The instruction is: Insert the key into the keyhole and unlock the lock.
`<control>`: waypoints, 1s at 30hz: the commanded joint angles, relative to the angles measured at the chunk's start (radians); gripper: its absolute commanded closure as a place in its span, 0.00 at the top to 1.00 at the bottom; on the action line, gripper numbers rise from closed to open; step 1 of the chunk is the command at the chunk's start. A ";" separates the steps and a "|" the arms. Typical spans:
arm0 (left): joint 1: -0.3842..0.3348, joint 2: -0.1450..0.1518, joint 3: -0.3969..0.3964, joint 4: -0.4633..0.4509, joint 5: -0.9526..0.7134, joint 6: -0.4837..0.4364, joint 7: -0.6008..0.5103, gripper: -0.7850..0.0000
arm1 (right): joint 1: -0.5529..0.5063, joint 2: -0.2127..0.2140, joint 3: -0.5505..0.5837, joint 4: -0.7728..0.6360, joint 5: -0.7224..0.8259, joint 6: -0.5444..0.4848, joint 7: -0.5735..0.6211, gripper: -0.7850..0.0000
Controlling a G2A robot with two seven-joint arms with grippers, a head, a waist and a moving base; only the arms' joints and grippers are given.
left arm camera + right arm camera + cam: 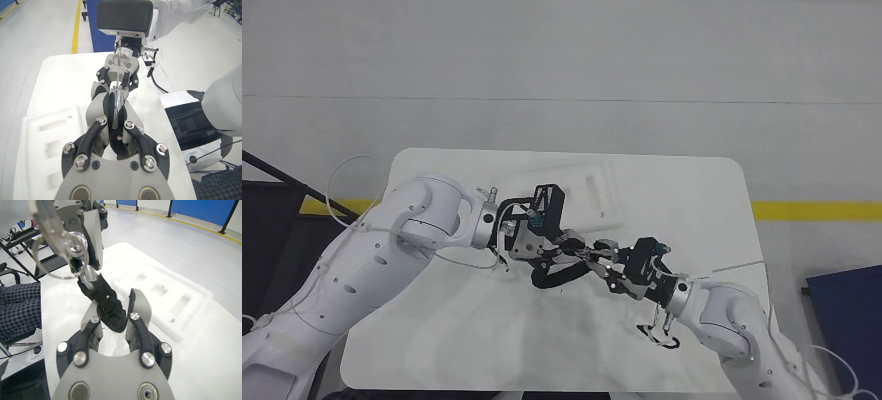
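Your left gripper is clenched on the lock, whose long axis points straight at the right gripper, released just beyond the lock's keyhole end. The key lies along that axis, seemingly seated, nearer the right gripper.

Robotics lab / industrial test hall. Pale grey smooth floor w/ yellow marking line. Blue partition panels on black feet fence off area. White surface alone on open floor. Black metal frame + office chair at edge. Wheeled racks in bkgd.
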 commanded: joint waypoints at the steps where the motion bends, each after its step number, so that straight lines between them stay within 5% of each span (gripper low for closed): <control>1: 0.004 0.002 -0.016 0.008 0.007 0.000 0.015 0.00 | -0.018 0.005 0.024 -0.016 -0.013 -0.007 0.021 0.00; 10: 0.063 0.029 -0.081 0.000 0.114 0.000 -0.042 0.00 | -0.088 0.032 0.149 -0.127 -0.082 -0.012 0.233 0.00; 18: 0.139 0.045 -0.050 -0.010 0.198 0.007 -0.139 0.00 | -0.125 0.045 0.230 -0.142 0.048 -0.055 0.318 0.00; 20: 0.146 0.040 -0.031 -0.011 0.238 0.025 -0.149 0.00 | -0.129 0.047 0.241 -0.140 0.078 -0.059 0.325 0.32; 21: 0.146 0.038 -0.025 -0.009 0.248 0.029 -0.147 0.00 | -0.129 0.047 0.244 -0.140 0.084 -0.061 0.327 0.99; 29: 0.113 -0.014 0.091 0.058 0.391 0.045 -0.139 0.00 | -0.149 0.054 0.281 -0.152 0.129 -0.070 0.318 1.00; 30: 0.107 -0.021 0.105 0.067 0.397 0.039 -0.128 0.20 | -0.152 0.055 0.287 -0.152 0.136 -0.071 0.314 1.00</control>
